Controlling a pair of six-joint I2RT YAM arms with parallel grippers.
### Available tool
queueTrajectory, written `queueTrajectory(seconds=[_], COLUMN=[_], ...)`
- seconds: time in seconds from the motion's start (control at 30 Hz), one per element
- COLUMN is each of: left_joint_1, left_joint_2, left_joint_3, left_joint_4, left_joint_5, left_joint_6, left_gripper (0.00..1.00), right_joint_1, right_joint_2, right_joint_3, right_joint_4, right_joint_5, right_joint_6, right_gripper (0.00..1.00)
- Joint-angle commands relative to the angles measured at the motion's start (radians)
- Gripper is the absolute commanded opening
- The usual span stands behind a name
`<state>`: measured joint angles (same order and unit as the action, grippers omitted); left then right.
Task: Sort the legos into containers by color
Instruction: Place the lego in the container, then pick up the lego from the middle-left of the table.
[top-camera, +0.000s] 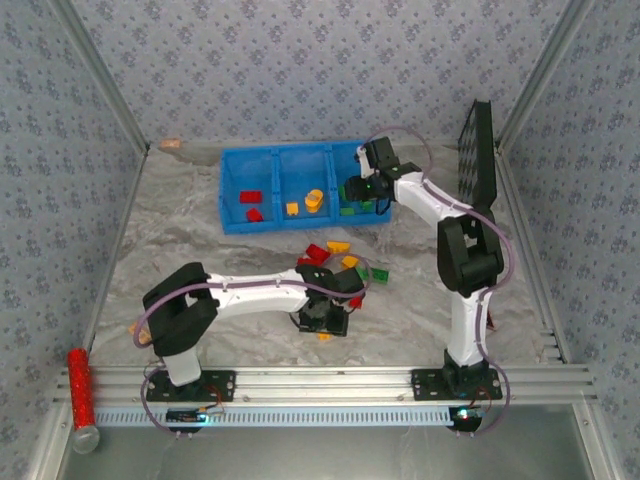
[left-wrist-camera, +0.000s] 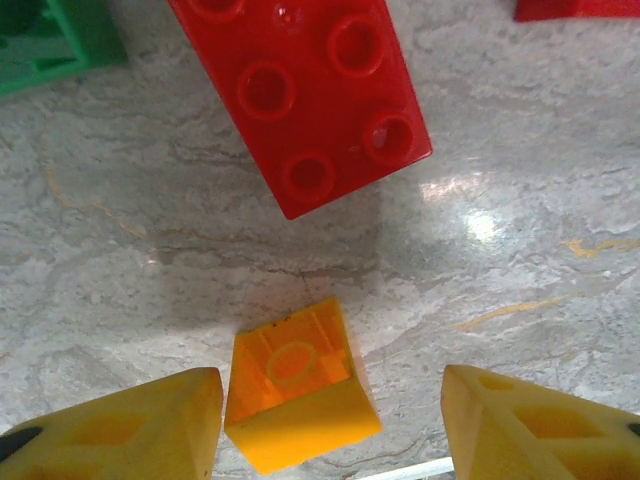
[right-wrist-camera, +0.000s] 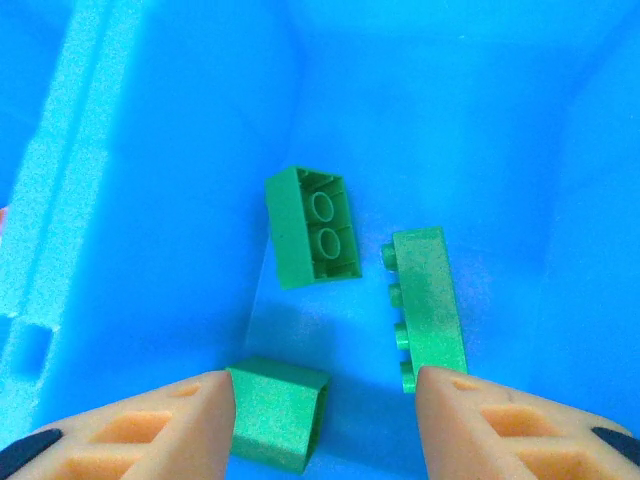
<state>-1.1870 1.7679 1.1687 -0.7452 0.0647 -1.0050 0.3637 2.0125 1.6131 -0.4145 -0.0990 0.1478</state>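
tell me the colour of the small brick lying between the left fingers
Yellow-orange. The small brick shows best in the left wrist view.

Bright, sharp pics; glare on table (left-wrist-camera: 472, 222).

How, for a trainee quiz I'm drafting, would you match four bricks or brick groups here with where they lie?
Things
1. large red brick
2. small orange brick
3. green bricks
4. yellow bricks

Places
a. right compartment of the blue tray
b. middle compartment of the tray
c. on the table, between the fingers of the left gripper
d. on the table, just beyond the orange brick

Pairs: 1-d, 2-c, 3-a, 4-b
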Motion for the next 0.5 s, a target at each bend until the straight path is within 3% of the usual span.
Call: queueTrajectory(seconds=[0.0,0.47], left_joint_1=[0.0,0.01], left_joint_2=[0.013,0.056], left_joint_3=[0.018,-0.013], left_joint_4=[-0.049,-0.038], left_joint_5=[0.022,0.086], left_joint_6=[-0.014,0.003], left_gripper=[0.58,0.42], right_joint_1=[-0.013,-0.064], right_joint_2=[-0.092,-0.299], right_joint_3=[-0.025,-0.189], right_joint_4=[0.008,-0.021], right_joint_5=[-0.018,-0.01], right_joint_6=[-0.015,0.008], right_gripper=[0.51,0.57])
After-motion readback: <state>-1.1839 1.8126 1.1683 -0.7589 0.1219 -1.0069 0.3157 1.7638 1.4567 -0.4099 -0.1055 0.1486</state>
